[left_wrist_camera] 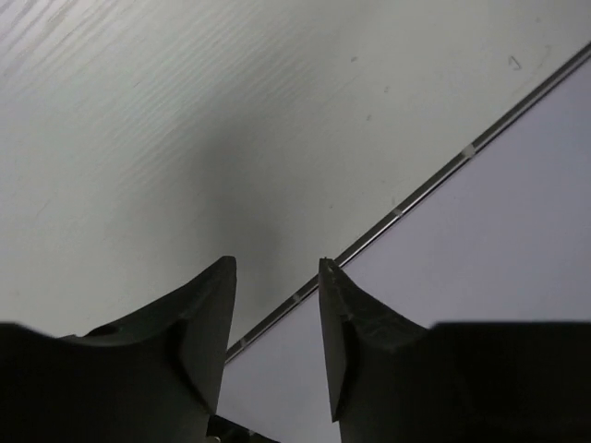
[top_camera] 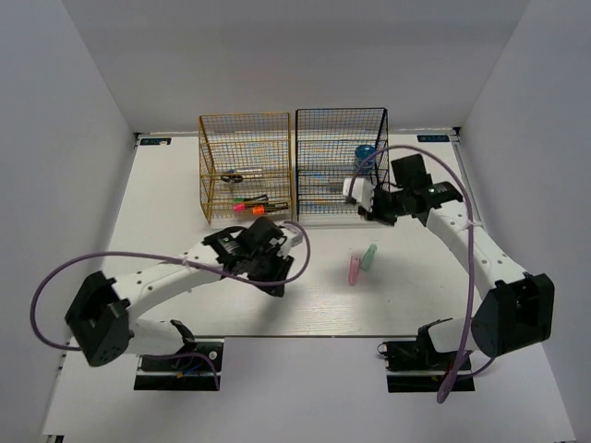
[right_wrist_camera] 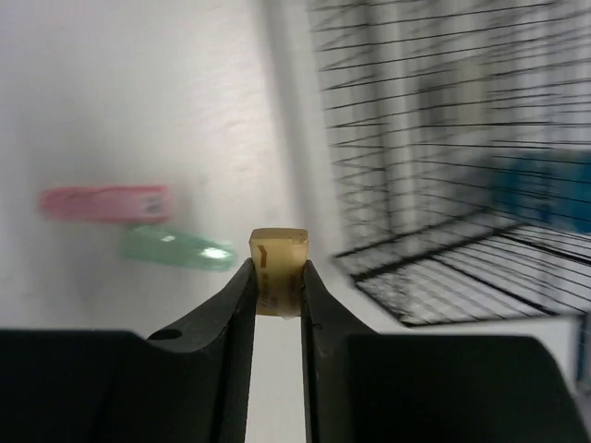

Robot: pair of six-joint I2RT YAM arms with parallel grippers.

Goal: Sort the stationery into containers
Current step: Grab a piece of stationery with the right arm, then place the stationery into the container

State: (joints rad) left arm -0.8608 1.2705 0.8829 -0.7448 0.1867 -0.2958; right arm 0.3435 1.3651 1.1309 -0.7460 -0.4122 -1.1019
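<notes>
My right gripper (right_wrist_camera: 277, 269) is shut on a small pale yellow stick (right_wrist_camera: 279, 245) and holds it above the table, just in front of the black wire rack (right_wrist_camera: 443, 138). In the top view the right gripper (top_camera: 362, 199) is at the black rack's (top_camera: 342, 161) front right. A pink stick (top_camera: 354, 269) and a green stick (top_camera: 369, 256) lie side by side on the table, and both the pink stick (right_wrist_camera: 106, 202) and the green stick (right_wrist_camera: 175, 247) show in the right wrist view. My left gripper (left_wrist_camera: 277, 269) is open and empty, over bare table near the front edge (top_camera: 278, 288).
The gold rack (top_camera: 245, 166) stands left of the black one and holds highlighters (top_camera: 251, 205) and black-handled scissors (top_camera: 233, 176). A blue jar (top_camera: 365, 151) sits in the black rack. The table's metal edge strip (left_wrist_camera: 434, 180) runs close past my left fingers.
</notes>
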